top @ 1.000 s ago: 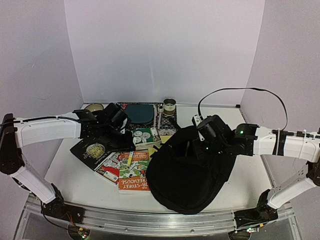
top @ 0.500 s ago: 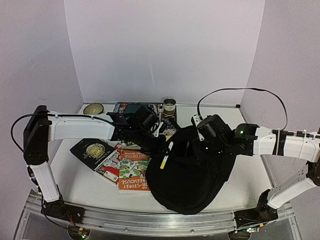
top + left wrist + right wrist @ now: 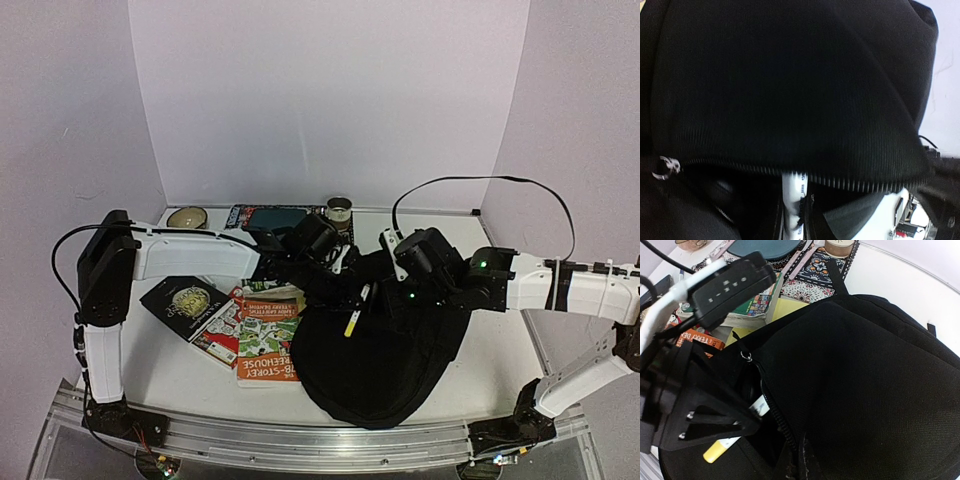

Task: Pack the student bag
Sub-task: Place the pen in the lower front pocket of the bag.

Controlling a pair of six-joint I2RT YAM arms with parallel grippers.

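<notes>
Packing step: a marker is gripped in the left hand, just above the student bag mouth, which is pinched open by the right hand. Deeper insertion, then release, is called for.

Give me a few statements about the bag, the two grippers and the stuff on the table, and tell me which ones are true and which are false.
1. The left gripper holds a white marker with a yellow end. True.
2. The right gripper is open and hangs clear of the student bag. False: it is shut on the bag's fabric at the edge of the opening.
3. The bag's zipper is fully closed. False: it is open, and the marker points into the gap.
4. An orange book lies on the table left of the bag. True.
5. The tape roll is inside the bag. False: it stands at the back of the table.
</notes>
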